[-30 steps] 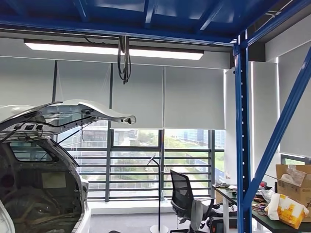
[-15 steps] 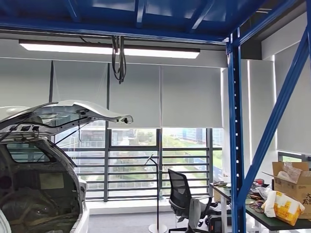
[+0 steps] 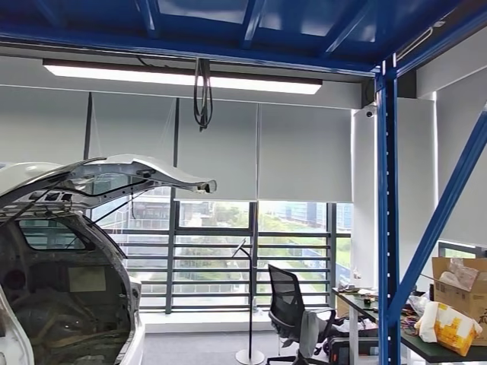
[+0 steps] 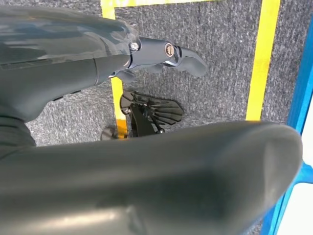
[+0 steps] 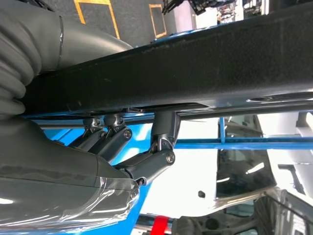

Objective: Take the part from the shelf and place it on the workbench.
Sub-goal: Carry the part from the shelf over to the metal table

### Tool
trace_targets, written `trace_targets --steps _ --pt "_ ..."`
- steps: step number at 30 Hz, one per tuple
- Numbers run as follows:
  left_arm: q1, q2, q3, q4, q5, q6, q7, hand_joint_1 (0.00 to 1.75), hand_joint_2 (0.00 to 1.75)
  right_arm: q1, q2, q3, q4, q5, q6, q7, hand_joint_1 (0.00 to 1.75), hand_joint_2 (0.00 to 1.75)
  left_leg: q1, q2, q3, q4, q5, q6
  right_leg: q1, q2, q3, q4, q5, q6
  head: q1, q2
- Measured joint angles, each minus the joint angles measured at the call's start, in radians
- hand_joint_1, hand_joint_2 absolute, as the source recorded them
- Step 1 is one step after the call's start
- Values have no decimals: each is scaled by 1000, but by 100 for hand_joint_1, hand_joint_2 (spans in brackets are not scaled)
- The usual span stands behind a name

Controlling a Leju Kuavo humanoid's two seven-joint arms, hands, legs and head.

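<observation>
Under the right hand (image 5: 147,161), at 12 o'clock: long black part (image 5: 184,68), fingers hooked beneath; left hand's (image 4: 162,54) grasp unclear. Risk: one-ended hold, part tips, strikes blue post (image 3: 388,220).

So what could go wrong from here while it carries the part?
1. The long black part rests on the right hand mostly at the fingertips, so it may slip.
2. The part juts well past the hand; in a turn it could strike the blue upright or the car's raised tailgate.
3. The head view looks out across the room, so neither slip nor strike may be noticed.
</observation>
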Motion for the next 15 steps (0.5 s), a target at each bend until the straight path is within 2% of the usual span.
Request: trace_targets --steps 1,2,4,5,6,7,9,10,11,12,13,14,15 --pt "0 -1 0 0 0 0 0 0 175 -3 0 1 0 0 0 0 175 175 1 0 -2 -1 6 -3 7 -1 29 -53 14 -7 0 0" --pt "0 -3 0 0 0 0 -1 0 175 -5 0 2 -1 0 0 0 175 175 3 1 -3 -3 11 -8 13 -1 44 -82 20 -11 0 0" --pt "0 -3 0 0 0 0 -1 0 175 -6 0 2 -1 0 0 0 175 175 7 1 -5 -8 24 -20 17 -1 42 -96 34 -16 0 0" --pt "1 -3 -1 0 0 0 -1 0 175 -7 0 3 -1 0 1 0 175 175 8 1 -7 -8 21 -25 15 -2 40 -103 44 -20 0 0" --pt "1 -3 -1 0 0 0 0 0 175 -8 0 3 -1 0 1 0 175 175 8 1 -12 2 2 -29 11 -4 34 -110 56 -24 0 0" --pt "2 -3 -2 0 0 1 0 0 175 -9 1 4 -1 0 1 -1 175 175 9 0 -20 28 -33 -34 7 -6 26 -117 69 -27 0 0" --pt "2 -1 -2 0 0 2 0 0 175 -10 1 5 -1 0 2 -1 175 175 14 0 -45 132 -126 -45 4 -9 1 -118 89 -30 0 0" --pt "2 1 -2 0 0 2 0 0 175 -9 2 6 0 0 2 0 175 175 18 0 -55 188 -156 -50 3 -10 -12 -117 99 -28 0 0" --pt "2 2 -2 0 0 3 1 0 175 -8 2 6 0 0 2 0 175 175 21 0 -55 226 -165 -56 1 -11 -26 -116 108 -26 0 0" --pt "2 3 -2 0 0 3 1 0 175 -8 2 7 1 0 2 0 175 175 25 1 -42 234 -153 -62 -2 -12 -40 -115 117 -22 0 0" --pt "2 3 -2 0 0 4 1 0 175 -8 2 7 1 0 2 0 175 175 30 1 -11 205 -126 -69 -5 -13 -54 -111 125 -16 0 0" --pt "1 3 -2 0 0 4 1 0 175 -8 2 7 1 0 2 0 175 175 36 1 34 148 -100 -76 -9 -13 -68 -105 132 -10 0 0" --pt "0 3 -3 0 0 4 1 0 175 -9 2 8 1 0 2 0 175 175 39 0 83 77 -86 -82 -11 -13 -82 -95 136 -4 0 0"
